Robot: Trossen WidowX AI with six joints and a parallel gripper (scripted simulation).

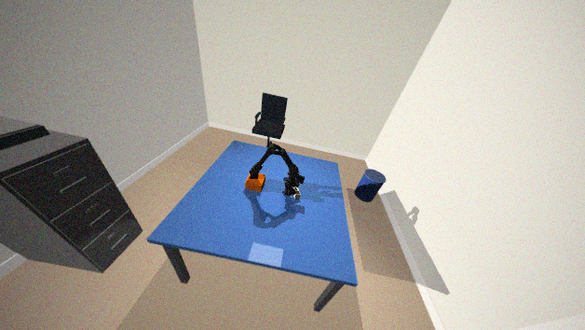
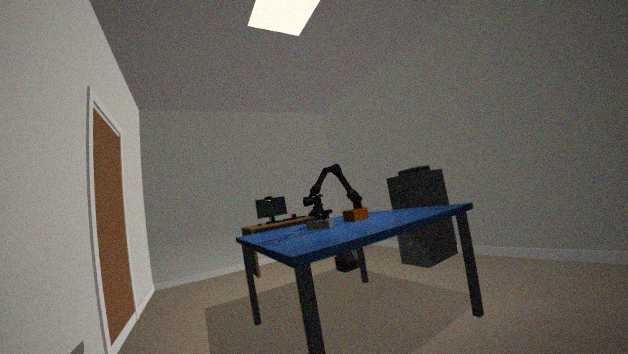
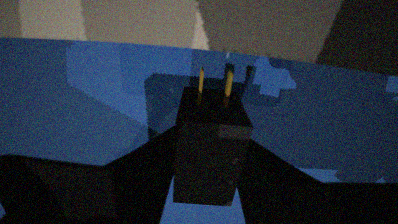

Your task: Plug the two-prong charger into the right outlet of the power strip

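My gripper (image 1: pixel 292 190) (image 2: pixel 320 215) (image 3: pixel 206 136) is shut on the dark charger (image 3: pixel 205 165), whose body sits between the two fingers in the wrist view. Its two brass prongs (image 3: pixel 201 80) (image 3: pixel 228 84) point away from the gripper, with their full visible length bare. A small pale block, apparently the power strip (image 1: pixel 297 196) (image 2: pixel 324 224), is on the blue table, close by and below the gripper in the top and exterior views. Its outlets cannot be made out. In the wrist view I cannot identify the strip; dark shadows lie beyond the prongs.
The arm's orange base (image 1: pixel 255 182) (image 2: pixel 356 214) stands on the blue table (image 1: pixel 210 210) (image 2: pixel 400 220). The table's edge crosses the upper wrist view. An office chair (image 1: pixel 273 114), a blue bin (image 1: pixel 370 185) and a dark drawer cabinet (image 1: pixel 70 200) stand off the table.
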